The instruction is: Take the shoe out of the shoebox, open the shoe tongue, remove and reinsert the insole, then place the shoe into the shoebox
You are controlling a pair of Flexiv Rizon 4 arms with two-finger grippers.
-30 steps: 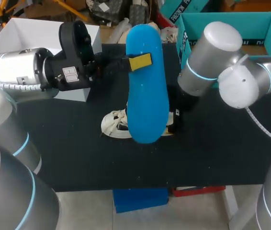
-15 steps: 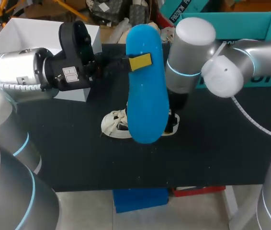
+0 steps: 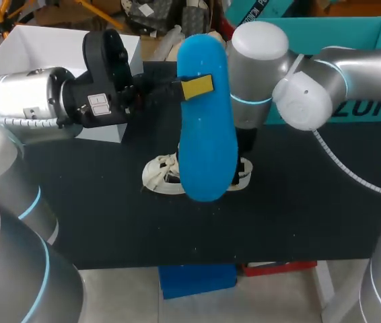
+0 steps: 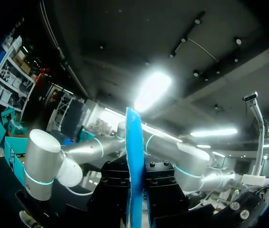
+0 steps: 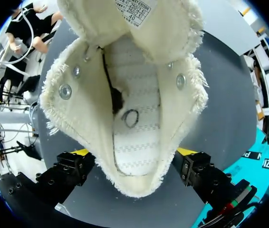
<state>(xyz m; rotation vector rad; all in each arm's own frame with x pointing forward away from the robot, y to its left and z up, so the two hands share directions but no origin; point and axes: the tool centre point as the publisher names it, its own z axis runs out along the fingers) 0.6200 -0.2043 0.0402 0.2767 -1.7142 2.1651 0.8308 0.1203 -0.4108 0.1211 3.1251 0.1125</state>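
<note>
My left gripper (image 3: 195, 87) is shut on a big blue insole (image 3: 206, 121) and holds it in the air over the table's middle. In the left wrist view the insole (image 4: 134, 156) stands edge-on between the black fingers of the left gripper (image 4: 134, 194). Under it a cream canvas shoe (image 3: 165, 176) lies on the black table (image 3: 110, 215). My right arm (image 3: 258, 67) hangs over the shoe, its gripper hidden in the head view. In the right wrist view the right gripper (image 5: 135, 153) is open, its yellow-tipped fingers (image 5: 186, 152) straddling the heel end of the shoe (image 5: 129, 95), whose inside shows bare.
A white box (image 3: 42, 47) stands at the table's back left, close behind my left arm. A teal box (image 3: 325, 33) stands open at the back right. The table's front strip is bare black surface.
My right arm has swung left from the right side until its wrist stands over the shoe. The left arm and the insole have not moved.
</note>
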